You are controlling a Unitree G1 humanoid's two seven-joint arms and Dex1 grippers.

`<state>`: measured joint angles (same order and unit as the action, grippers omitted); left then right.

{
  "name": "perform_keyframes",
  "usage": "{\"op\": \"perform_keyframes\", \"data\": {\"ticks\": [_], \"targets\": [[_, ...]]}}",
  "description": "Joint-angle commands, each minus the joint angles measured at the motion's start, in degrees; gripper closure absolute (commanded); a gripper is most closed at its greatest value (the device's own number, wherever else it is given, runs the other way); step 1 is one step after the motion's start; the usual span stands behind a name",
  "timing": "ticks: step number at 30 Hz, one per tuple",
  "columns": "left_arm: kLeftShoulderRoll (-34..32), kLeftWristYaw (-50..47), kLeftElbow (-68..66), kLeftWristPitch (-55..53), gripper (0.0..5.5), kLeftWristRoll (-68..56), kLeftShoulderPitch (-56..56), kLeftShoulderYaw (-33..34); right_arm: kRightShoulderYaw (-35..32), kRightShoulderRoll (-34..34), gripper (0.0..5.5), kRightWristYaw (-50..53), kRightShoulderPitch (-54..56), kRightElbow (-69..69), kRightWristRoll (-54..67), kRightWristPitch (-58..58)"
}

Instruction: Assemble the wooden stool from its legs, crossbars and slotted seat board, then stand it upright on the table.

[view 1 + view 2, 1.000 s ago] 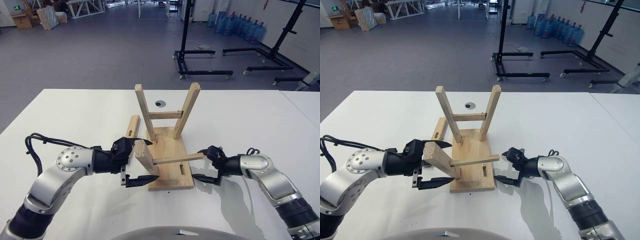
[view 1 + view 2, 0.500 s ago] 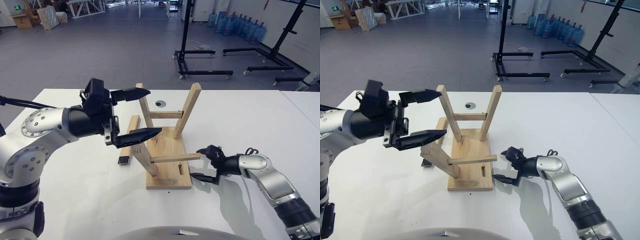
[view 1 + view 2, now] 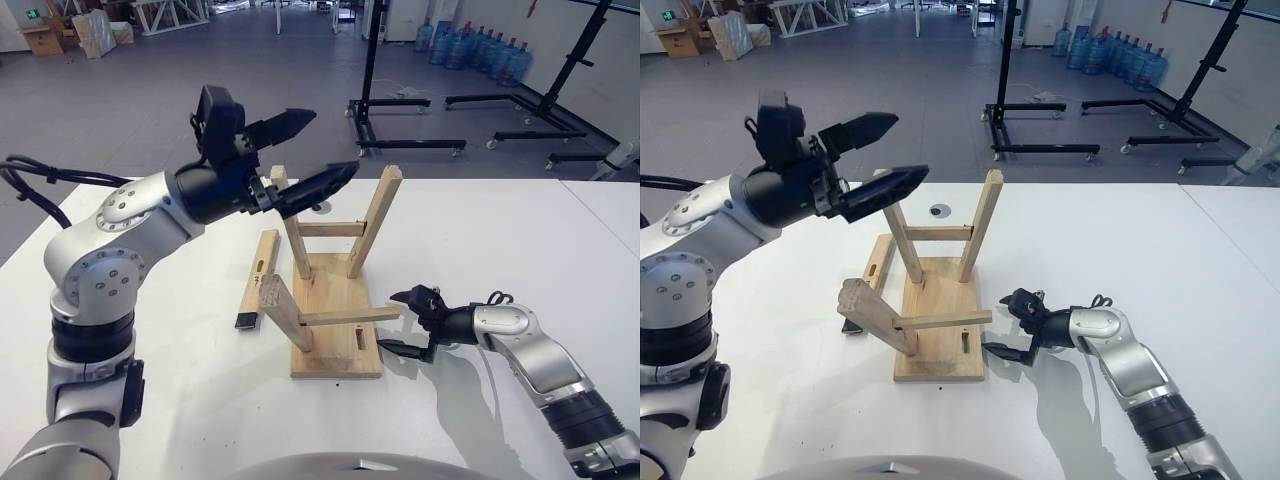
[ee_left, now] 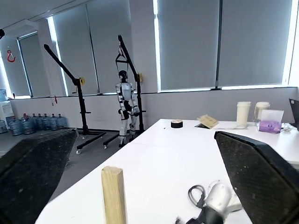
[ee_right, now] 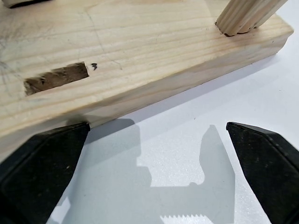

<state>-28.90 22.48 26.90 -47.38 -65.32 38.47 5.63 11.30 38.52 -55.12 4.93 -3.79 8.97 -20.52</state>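
Half built, judging from the parts. Showing the board lying flat, underside up, at the middle of the table, toward its near edge. Showing two legs standing in the board's far end, the far-left leg and the far-right leg, splaying apart at the top and joined by the far crossbar. Showing a leaning leg at the board's near-left corner, carrying the near crossbar, with its free end pointing right across the board.

Holding the left gripper high over the far legs, fingers spread wide and gripping nothing. Looking out roughly level between them, in the left wrist view, over one leg top, seemingly the far-left leg's. Holding the right gripper low over the table just beside the board's right edge, by its near-right corner, fingers likewise apart and gripping nothing. Framing an empty slot just inside that edge, with the near crossbar's free end close above.

Showing the loose leg lying flat on the table just left of the board, long axis running from near edge to far edge, alongside the board's left edge. Lying well below the left gripper and nearer the table's near edge than its fingers; lying across the board from the right gripper. Judging the left arm the nearer one for picking it up, by dropping, drawing back and closing across the leg's narrow width. Judging the goal to be the slot and the free crossbar end on the right, so probably needing a carry over the board.
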Motion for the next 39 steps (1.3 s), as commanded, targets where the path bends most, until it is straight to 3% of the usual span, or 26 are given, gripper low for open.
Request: {"op": "perform_keyframes", "data": {"ticks": [1,4,9,14,18,24,28,31,39], "targets": [[2.7,-9.0,-2.9,-5.3,0.13,-18.0,1.6,1.5,0.8,-1.1,0.1,0.4,1.2,0.5,-0.5,0.5],[0.5,-9.0,-3.0,-7.2,0.13,-21.4,0.0,1.0,1.4,-1.6,0.1,-0.1,2.8,1.7,-0.9,0.9],[-4.5,0.7,-2.0,-5.9,0.13,-11.0,0.3,-1.5,2.6,-2.6,0.1,-0.8,9.9,6.9,-2.5,2.0],[-4.6,10.4,-5.8,-3.5,0.13,-3.7,0.0,-3.4,3.1,-4.9,0.1,-0.3,16.8,14.2,-4.1,2.9],[-2.1,9.5,-8.4,-7.6,0.13,-12.3,1.1,-1.3,3.8,-5.8,0.1,-1.7,19.6,19.2,-5.1,4.8],[-3.2,6.2,-3.8,-7.8,0.13,-13.5,-1.7,-0.5,3.1,-5.4,0.1,-2.7,19.7,19.8,-4.9,5.0],[-10.2,17.8,-3.9,-10.1,0.13,-15.1,-5.2,3.0,1.9,-4.1,0.1,-3.5,17.0,19.0,-4.2,5.0],[-14.8,27.0,-4.6,-6.9,0.13,-6.6,-7.7,1.4,1.7,-3.5,0.1,-4.4,16.2,18.5,-4.2,5.1],[-15.1,31.3,-6.6,-4.6,0.13,-2.3,-5.8,3.2,1.6,-3.4,0.1,-5.6,16.3,18.8,-4.3,5.5]]}}
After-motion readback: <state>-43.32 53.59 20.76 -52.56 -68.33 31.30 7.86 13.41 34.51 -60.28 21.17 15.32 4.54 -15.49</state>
